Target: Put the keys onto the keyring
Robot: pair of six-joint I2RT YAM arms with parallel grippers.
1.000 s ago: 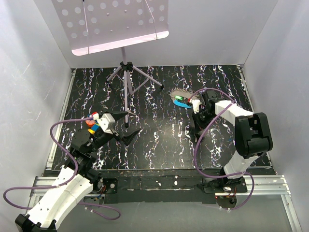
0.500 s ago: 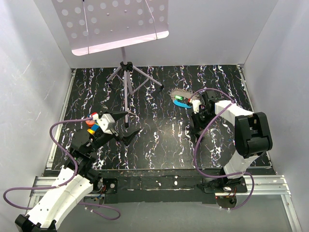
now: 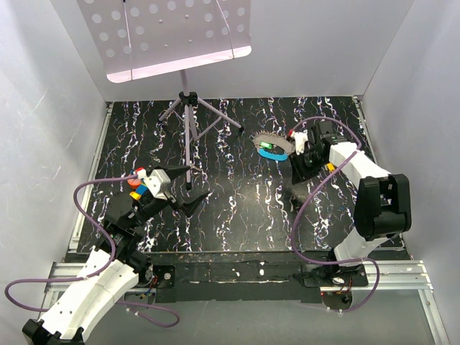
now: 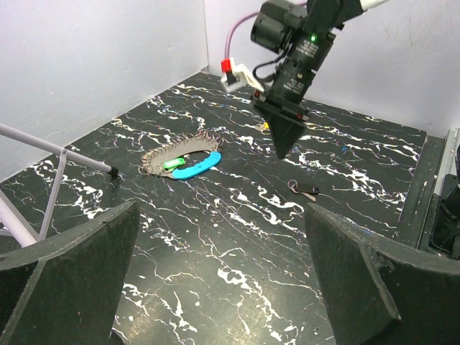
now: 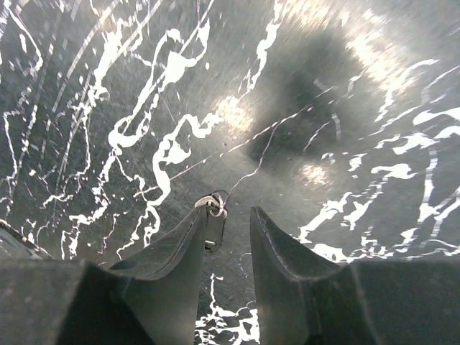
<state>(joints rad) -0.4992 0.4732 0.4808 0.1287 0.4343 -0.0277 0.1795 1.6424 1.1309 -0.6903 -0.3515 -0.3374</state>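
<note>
I find the right pincer [image 5: 230, 213] part-spread and empty over a key [image 5: 214, 208] lying flat on the surface [image 5: 359, 144], keyring [image 3: 272, 149] nearby, left pincer [image 4: 221, 215] wide and idle; I would centre over the key, descend squarely, then pinch.

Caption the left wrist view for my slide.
Right tool hovers over a key on the marbled mat; the keyring lies apart.

The middle of the tabletop [image 3: 244, 208] lies bare from the near edge well toward the far edge, a wide lane between the arms. Left of centre toward the far edge, the stand [image 3: 188, 122] spreads three legs, its tray [image 3: 172, 36] overhanging. Right of centre lie the keyring [image 3: 272, 147] and a small key [image 4: 305, 190], with the right pincer [image 3: 298, 169] hanging just above the key. Plain walls [image 3: 43, 108] close three sides.
</note>
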